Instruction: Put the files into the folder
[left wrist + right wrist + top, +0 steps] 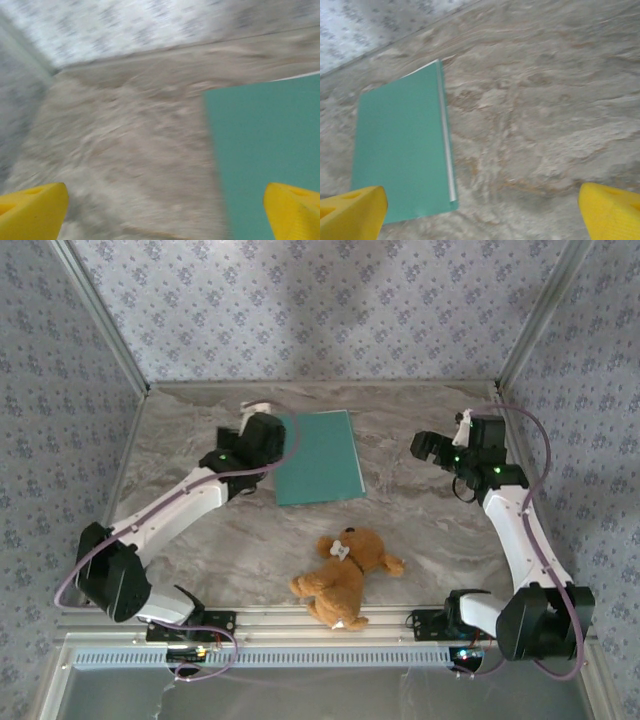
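The teal folder (pixel 320 455) lies shut and flat on the marble table, back of centre. A thin white edge, which I take for the files (pixel 422 69), peeks out along its far edge; a pale strip runs down its right side. My left gripper (pixel 262 422) hovers at the folder's left edge, its yellow fingers (pixel 35 212) wide open with bare table between them and the folder (pixel 270 145) on the right. My right gripper (pixel 428 447) stands open over bare table to the right of the folder (pixel 400 145), nothing between its fingers (pixel 612 210). The left wrist view is motion-blurred.
A brown teddy bear (pixel 345 575) lies near the table's front edge, between the arm bases. Patterned walls close the table in at the back (pixel 320 310) and on both sides. Bare marble (pixel 430 530) stretches between folder and right arm.
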Action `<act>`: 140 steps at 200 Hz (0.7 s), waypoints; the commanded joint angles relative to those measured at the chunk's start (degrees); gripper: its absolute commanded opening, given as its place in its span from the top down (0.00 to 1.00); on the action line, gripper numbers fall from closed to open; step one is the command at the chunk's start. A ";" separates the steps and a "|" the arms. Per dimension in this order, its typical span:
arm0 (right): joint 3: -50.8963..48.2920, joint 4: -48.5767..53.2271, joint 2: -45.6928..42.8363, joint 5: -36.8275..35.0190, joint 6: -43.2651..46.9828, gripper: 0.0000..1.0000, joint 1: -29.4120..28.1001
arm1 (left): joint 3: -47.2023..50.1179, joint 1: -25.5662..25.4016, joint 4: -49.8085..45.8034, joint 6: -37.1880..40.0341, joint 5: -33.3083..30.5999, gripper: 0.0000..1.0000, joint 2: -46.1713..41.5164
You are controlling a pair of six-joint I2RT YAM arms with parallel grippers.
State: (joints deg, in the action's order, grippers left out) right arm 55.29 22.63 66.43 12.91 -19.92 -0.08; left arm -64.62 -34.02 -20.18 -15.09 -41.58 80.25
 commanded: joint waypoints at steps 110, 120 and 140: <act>-22.64 -42.43 8.40 -25.98 13.27 0.00 2.89 | 36.41 28.45 34.12 5.26 5.03 0.00 -11.68; -23.36 -45.39 10.32 -25.31 13.82 0.00 2.98 | 37.85 29.61 37.67 5.20 7.28 0.00 -10.77; -24.72 -51.11 13.92 -22.48 16.81 0.00 3.11 | 40.26 31.20 45.52 6.15 11.55 0.00 -8.35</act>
State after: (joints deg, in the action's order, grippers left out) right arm 32.08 -17.34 77.23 -10.31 -8.19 2.57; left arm -26.52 -4.60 12.23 -10.28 -36.99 69.49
